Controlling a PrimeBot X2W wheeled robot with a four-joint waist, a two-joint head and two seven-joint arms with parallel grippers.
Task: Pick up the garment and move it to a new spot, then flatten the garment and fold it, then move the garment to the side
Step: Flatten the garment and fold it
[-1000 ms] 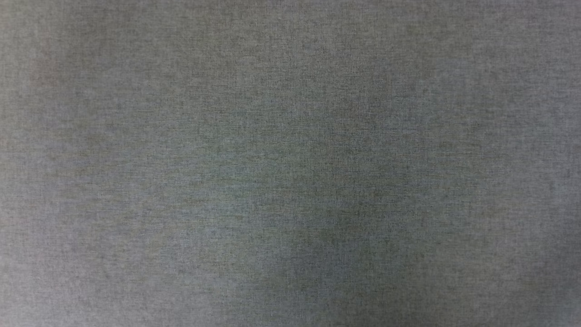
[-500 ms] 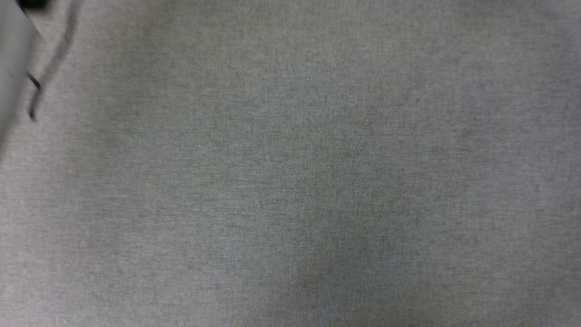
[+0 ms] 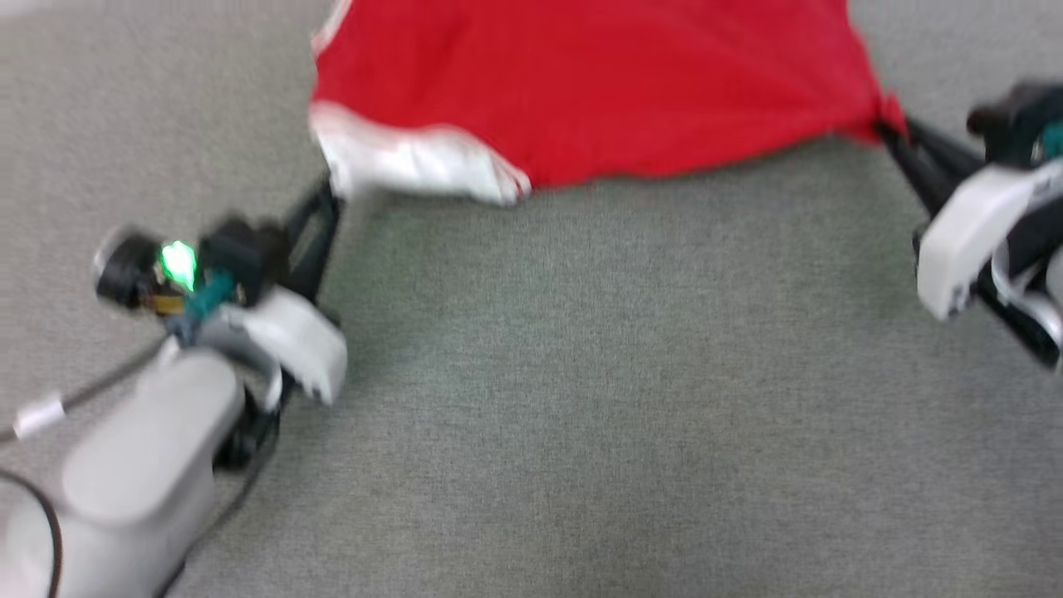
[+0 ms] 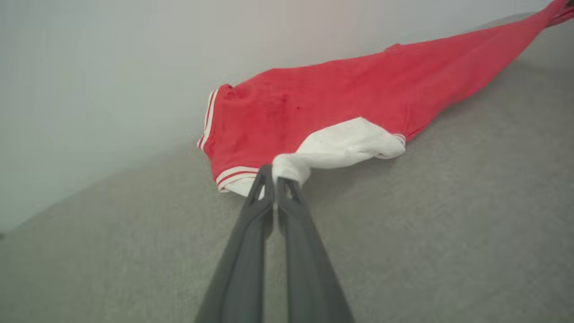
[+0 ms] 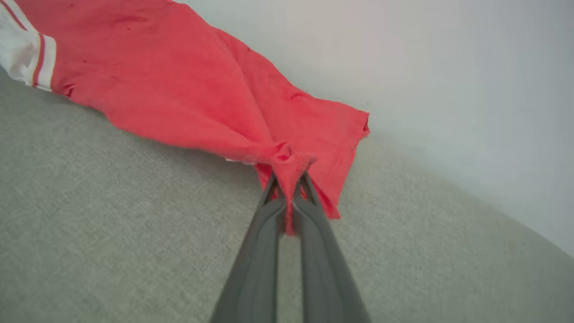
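Open grey surface (image 3: 581,374) surrounds the garment (image 3: 598,83); a pale wall (image 4: 112,67) stands behind. Left gripper (image 4: 274,180) pinches its white sleeve, right gripper (image 5: 289,178) a red corner.

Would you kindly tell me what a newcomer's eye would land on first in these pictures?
The bright red garment stands out first, stretched across the top of the head view on the grey fabric surface. The left gripper is shut on its white sleeve at one end. The right gripper is shut on a bunched red corner at the other.
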